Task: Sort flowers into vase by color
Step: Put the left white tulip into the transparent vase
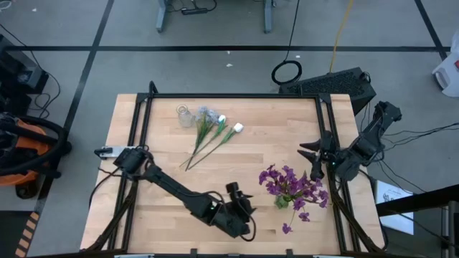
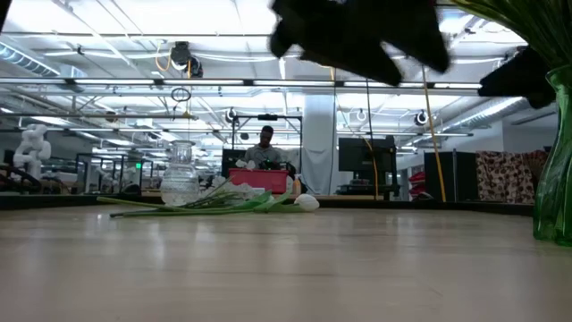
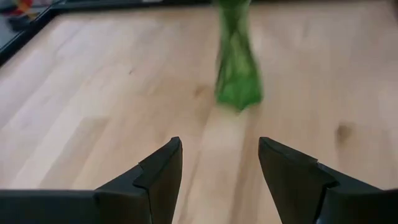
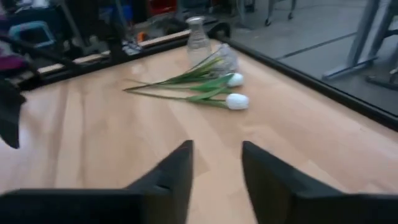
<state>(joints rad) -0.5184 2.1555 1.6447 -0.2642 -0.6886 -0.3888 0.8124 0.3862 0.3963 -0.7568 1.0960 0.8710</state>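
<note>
Both of your grippers are spread with nothing between the fingers: the left gripper (image 1: pixel 244 208) hangs near the table's front edge, facing the green vase (image 3: pixel 236 68) of purple flowers (image 1: pixel 290 185) just ahead of its jaws. Your right gripper (image 1: pixel 314 159) waits at the right edge, with the white buds (image 4: pixel 236 90) and grey-blue cluster (image 1: pixel 208 113) lying well beyond it beside the clear vase (image 1: pixel 185 115).

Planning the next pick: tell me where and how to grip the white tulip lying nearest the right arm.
Grip the white tulip at mid-stalk, coming straight down with the fingers across the stalk. It lies flat, and the neighbouring stems diverge there, leaving bare table on its right-arm side. The bud looks soft and crushable.
</note>
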